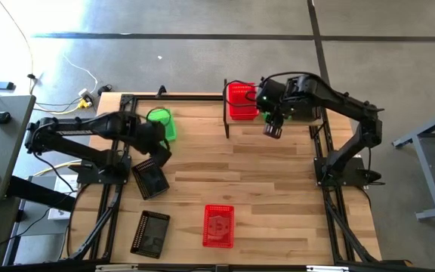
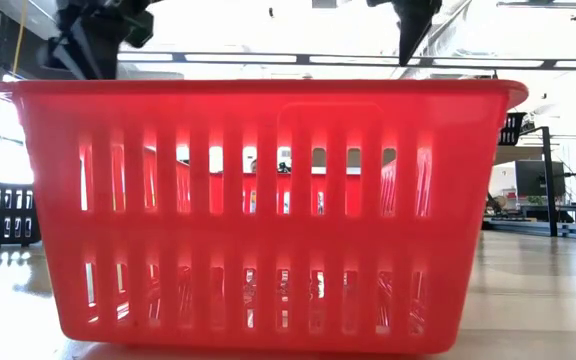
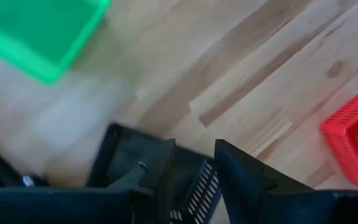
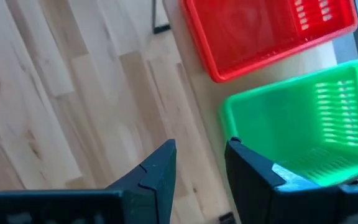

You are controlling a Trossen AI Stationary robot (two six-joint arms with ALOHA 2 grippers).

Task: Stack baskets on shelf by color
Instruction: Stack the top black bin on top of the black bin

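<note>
Below the left gripper point(image 1: 155, 161), a black basket point(image 1: 150, 180) lies on the table point(image 1: 278, 196); in the left wrist view the two dark fingers point(image 3: 244, 180) stand a little apart over its rim, and whether they touch it cannot be told.

Baskets counted from above: two red, three black, and green ones whose number is unclear. One red basket point(image 1: 241, 101) sits on the shelf point(image 1: 232, 125) just beside the right gripper point(image 1: 272, 128). The other red basket point(image 1: 218, 225) lies well apart from both grippers, near the table's front edge. The second black basket point(image 1: 151, 233) lies beyond the first, farther from the left jaws. A green basket point(image 1: 161, 123) shows beside the left arm, partly covered by it.

The right wrist view shows a red basket point(image 4: 266, 31) and a green basket point(image 4: 303, 121) side by side ahead of the right jaws, which stand slightly parted and hold nothing; the green one is hidden from above by the arm.

The low view is almost filled by one red basket point(image 2: 268, 210), cutting off the rest.
</note>
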